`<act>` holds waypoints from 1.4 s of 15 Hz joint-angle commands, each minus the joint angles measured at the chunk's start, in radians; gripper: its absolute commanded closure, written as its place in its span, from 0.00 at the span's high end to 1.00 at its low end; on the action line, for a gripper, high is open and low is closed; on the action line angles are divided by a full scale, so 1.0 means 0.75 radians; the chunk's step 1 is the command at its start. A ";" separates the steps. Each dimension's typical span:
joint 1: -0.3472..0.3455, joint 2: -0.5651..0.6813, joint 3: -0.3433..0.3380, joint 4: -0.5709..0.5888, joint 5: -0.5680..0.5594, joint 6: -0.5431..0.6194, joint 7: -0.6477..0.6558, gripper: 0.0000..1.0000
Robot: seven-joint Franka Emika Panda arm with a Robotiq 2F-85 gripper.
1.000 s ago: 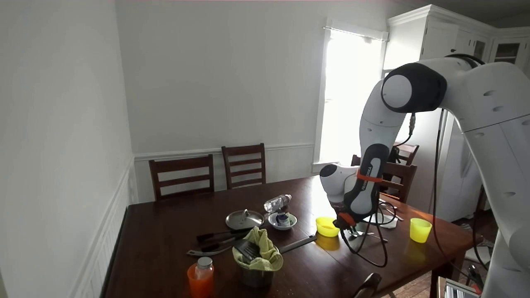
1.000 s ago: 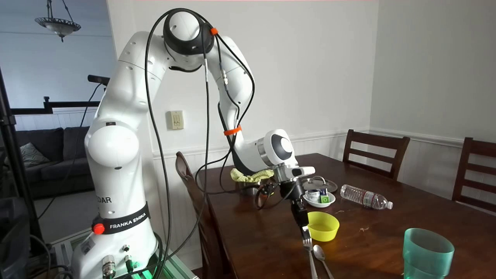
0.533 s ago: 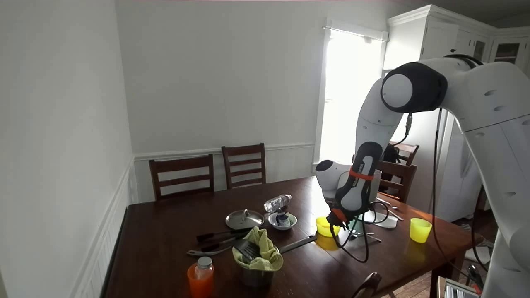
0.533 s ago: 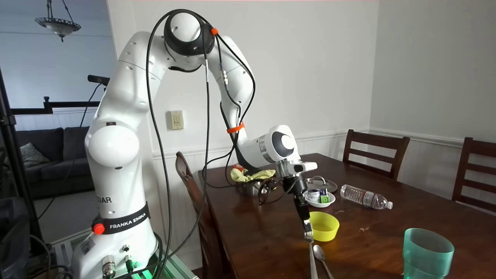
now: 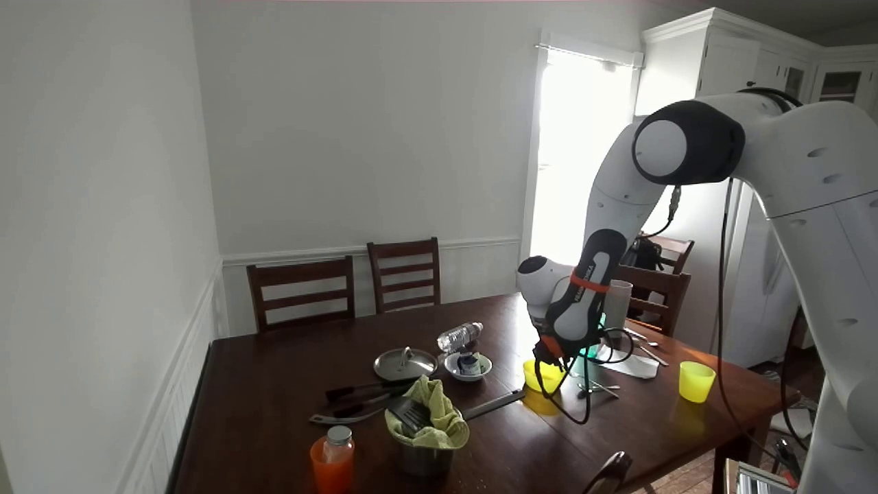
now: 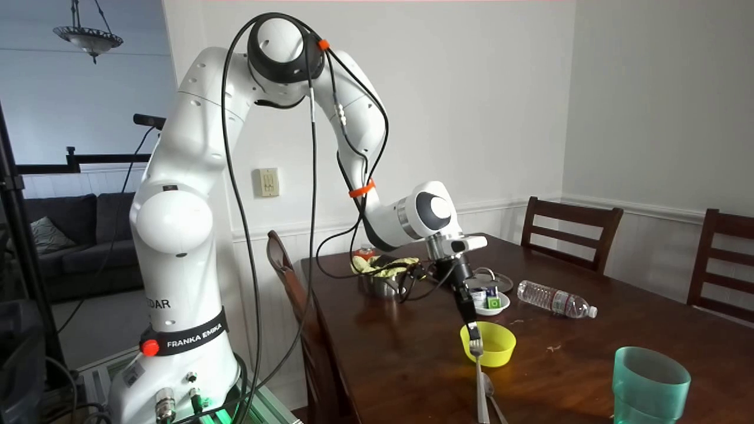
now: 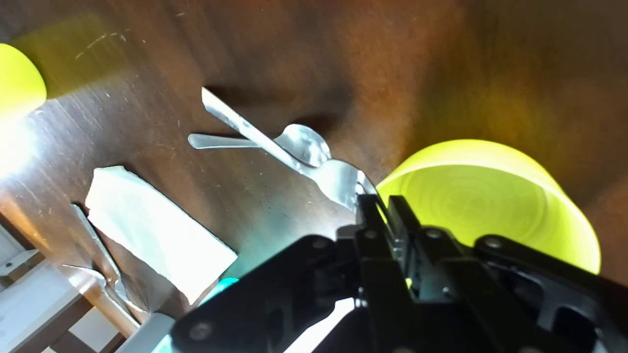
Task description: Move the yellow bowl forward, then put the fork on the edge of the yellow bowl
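Note:
The low yellow bowl (image 5: 540,379) stands on the dark table and shows in both exterior views. My gripper (image 7: 382,200) is shut on the tine end of the silver fork (image 7: 267,144). The fork's handle points away from the bowl and crosses over a spoon (image 7: 303,143) in the wrist view. In an exterior view the gripper (image 6: 473,331) and the fork (image 6: 480,386) overlap the near side of the bowl (image 6: 502,348). Whether fork or fingers touch the rim, I cannot tell. The tine tips are hidden between the fingers.
A white napkin (image 7: 152,230) and more cutlery lie beyond the spoon. A teal cup (image 6: 648,388), a taller yellow cup (image 5: 696,381), a lying water bottle (image 6: 554,299), a small white bowl (image 6: 498,307) with packets and a pot (image 5: 426,460) with green cloth share the table.
My gripper has carried the fork toward the yellow bowl, and it now overlaps the bowl's near side in an exterior view. The bowl has stayed in place.

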 commanded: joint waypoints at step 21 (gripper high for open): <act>0.010 0.006 -0.044 -0.013 0.336 0.134 -0.275 0.56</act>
